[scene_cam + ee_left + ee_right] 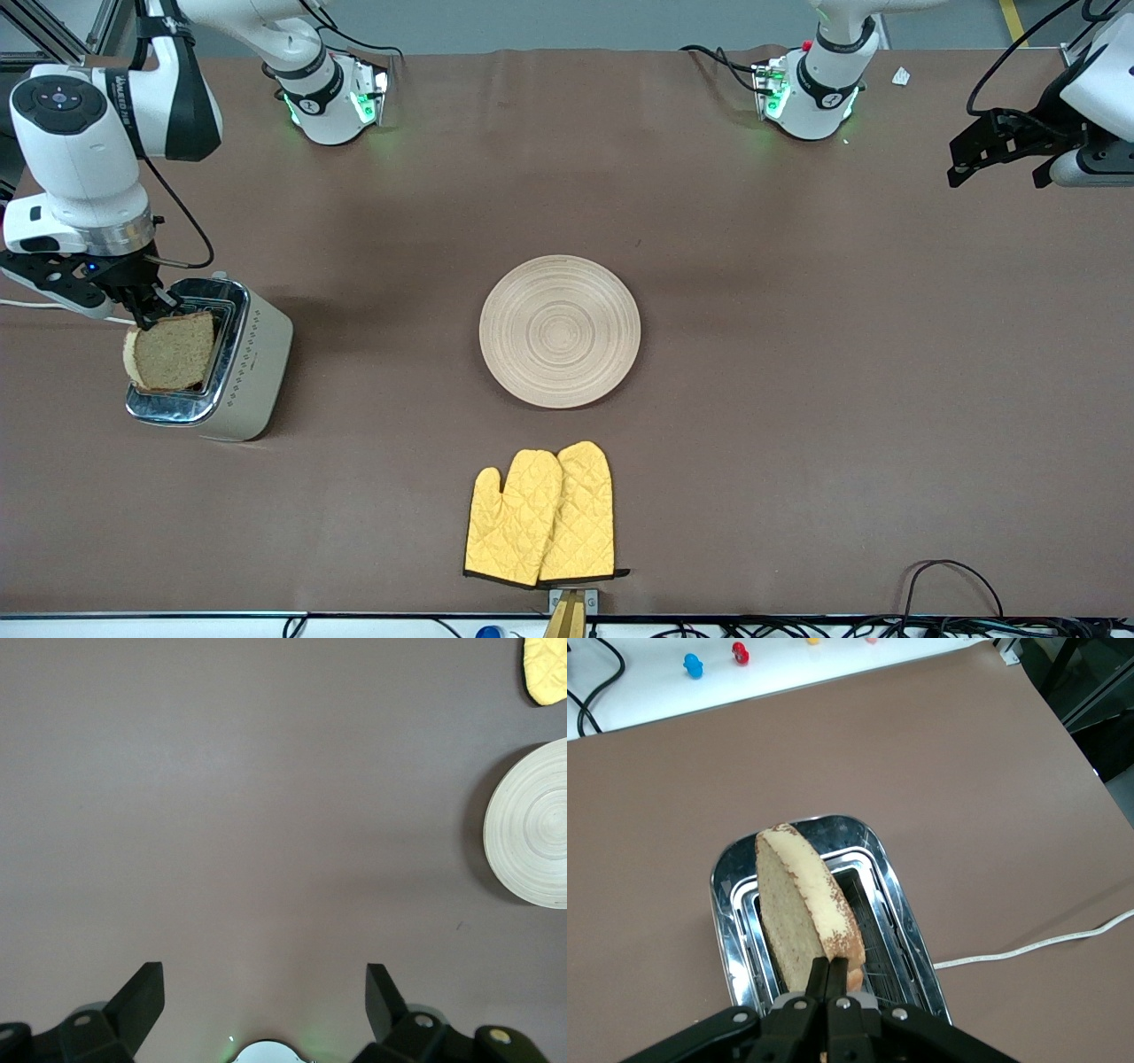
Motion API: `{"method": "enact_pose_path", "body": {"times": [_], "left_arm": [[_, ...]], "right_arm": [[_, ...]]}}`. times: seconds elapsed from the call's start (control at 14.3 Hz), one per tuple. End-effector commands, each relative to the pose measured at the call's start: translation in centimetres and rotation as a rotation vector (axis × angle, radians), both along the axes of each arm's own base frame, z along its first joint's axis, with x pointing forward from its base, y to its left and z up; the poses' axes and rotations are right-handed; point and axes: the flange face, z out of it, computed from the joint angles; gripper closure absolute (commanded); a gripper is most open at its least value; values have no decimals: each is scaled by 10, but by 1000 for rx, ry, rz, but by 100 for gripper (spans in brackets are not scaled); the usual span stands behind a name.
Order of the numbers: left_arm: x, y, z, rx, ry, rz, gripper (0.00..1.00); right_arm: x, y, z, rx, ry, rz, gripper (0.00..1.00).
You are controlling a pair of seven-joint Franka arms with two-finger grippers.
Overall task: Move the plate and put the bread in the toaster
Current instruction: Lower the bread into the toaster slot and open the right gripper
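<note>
Pinching bread [171, 352], right claw [151, 312] hangs over toaster [232, 372], bench's 9 o'clock edge. Left claw [1001, 151] spread, waiting, 2 o'clock. Plate [560, 330] at centre.

bread [173, 352] over toaster [232, 372] slots | plate [560, 330] mid-table — mitts [542, 516] nearer camera

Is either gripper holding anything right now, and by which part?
The right gripper pinches the bread by its crust edge, over the toaster. The left gripper is open, holding nothing.
</note>
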Motion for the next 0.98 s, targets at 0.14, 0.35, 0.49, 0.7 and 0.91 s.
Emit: {"method": "enact_pose_path", "body": {"times": [0.14, 0.35, 0.49, 0.7, 0.91], "left_arm": [[-3, 1, 2, 6, 5, -15, 0], [-3, 1, 2, 6, 5, -15, 0], [-3, 1, 2, 6, 7, -15, 0], [-3, 1, 2, 6, 7, -15, 0], [-3, 1, 2, 6, 7, -15, 0]], "right_arm": [[-13, 10, -10, 19, -1, -24, 100], [-16, 13, -16, 23, 6, -25, 100], [-19, 15, -21, 31, 1, -15, 100], [-23, 16, -24, 39, -3, -13, 99], [-23, 14, -21, 38, -6, -16, 56]]}}
